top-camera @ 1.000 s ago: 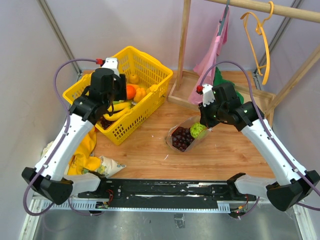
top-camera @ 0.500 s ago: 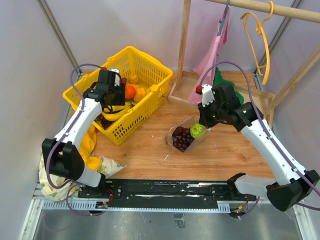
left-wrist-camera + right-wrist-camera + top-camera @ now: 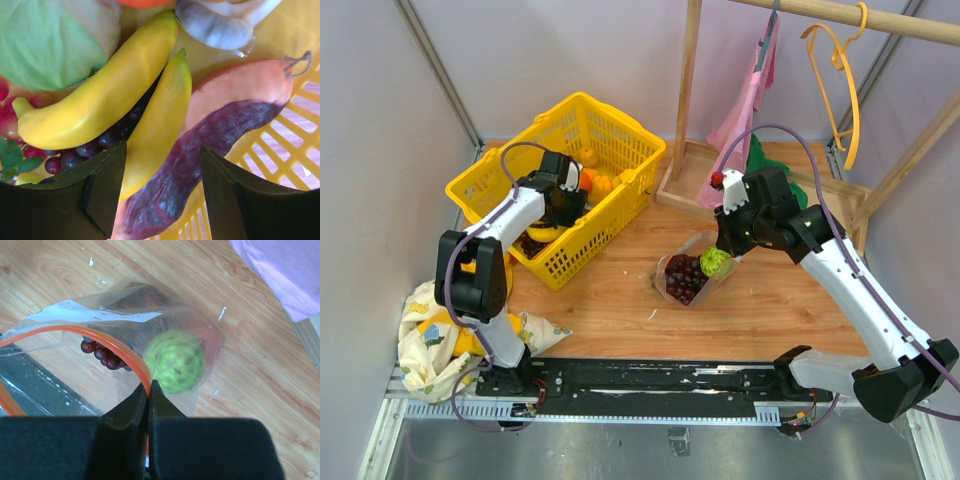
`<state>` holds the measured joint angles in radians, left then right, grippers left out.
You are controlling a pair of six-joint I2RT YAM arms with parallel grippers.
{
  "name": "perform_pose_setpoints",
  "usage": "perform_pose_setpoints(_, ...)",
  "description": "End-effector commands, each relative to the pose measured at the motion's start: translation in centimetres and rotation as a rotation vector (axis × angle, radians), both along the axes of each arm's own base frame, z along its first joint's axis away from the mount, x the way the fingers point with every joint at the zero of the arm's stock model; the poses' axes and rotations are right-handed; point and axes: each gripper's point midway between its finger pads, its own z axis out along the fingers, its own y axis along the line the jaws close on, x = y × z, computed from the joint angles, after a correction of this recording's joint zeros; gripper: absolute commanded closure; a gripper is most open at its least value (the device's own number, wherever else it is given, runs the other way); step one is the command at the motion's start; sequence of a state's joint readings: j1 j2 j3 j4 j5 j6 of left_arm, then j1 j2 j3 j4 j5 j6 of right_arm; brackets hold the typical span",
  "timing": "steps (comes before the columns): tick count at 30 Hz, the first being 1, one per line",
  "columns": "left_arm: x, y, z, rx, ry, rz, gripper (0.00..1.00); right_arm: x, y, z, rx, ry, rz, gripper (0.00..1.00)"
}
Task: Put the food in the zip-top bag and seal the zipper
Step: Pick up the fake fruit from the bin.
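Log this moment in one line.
left hand open over bananas in basket | right hand shut on zipper | bag unsealed

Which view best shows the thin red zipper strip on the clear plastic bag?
Right wrist: the thin red zipper strip curves open, pinched in the right gripper. Top external shows only the small clear plastic bag; left wrist shows neither.

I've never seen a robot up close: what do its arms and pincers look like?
The left arm and right arm are white shells with chunky black joints. A thin purple cable loops along each. A red cap marks the right wrist. The left gripper and right gripper have flat black fingers.
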<state>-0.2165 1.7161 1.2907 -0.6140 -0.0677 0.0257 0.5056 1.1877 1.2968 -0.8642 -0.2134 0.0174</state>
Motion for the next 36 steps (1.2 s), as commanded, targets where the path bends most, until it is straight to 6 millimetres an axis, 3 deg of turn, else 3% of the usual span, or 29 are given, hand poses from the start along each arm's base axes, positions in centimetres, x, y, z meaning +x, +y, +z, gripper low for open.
perform_pose_setpoints(1,0.4,0.2,-1.7,-0.012,0.029,-0.015,0.37,-0.2,0.5,0.0,0.012,-0.004,0.024,0.99)
perform_pose_setpoints(8,0.1,1.4,-4.8,0.012,0.124,0.026,0.40,-0.2,0.5,-0.1,0.015,-0.003,0.028,0.99)
perform_pose_setpoints(12,-0.1,1.7,-5.5,0.020,0.148,0.034,0.41,-0.2,0.6,0.0,0.017,-0.003,0.029,0.99)
perform_pose_setpoints(15,0.0,1.6,-5.2,0.011,0.142,0.032,0.50,-0.2,0.6,0.0,0.019,-0.004,0.028,0.99)
perform_pose_setpoints(19,0.2,1.0,-3.4,-0.025,0.104,0.015,0.63,-0.3,0.6,0.1,0.019,-0.004,0.026,0.99)
perform_pose_setpoints(23,0.4,0.7,-0.3,-0.050,0.035,0.008,0.73,-0.2,0.5,0.1,0.017,-0.003,0.022,0.99)
perform_pose_setpoints(28,0.3,-0.6,4.1,-0.129,-0.062,-0.030,0.76,-0.3,0.5,0.1,0.015,-0.002,0.021,0.99)
perform_pose_setpoints(36,0.0,-1.5,8.7,-0.193,-0.163,-0.058,0.78,-0.4,0.4,0.3,0.018,-0.008,0.015,0.99)
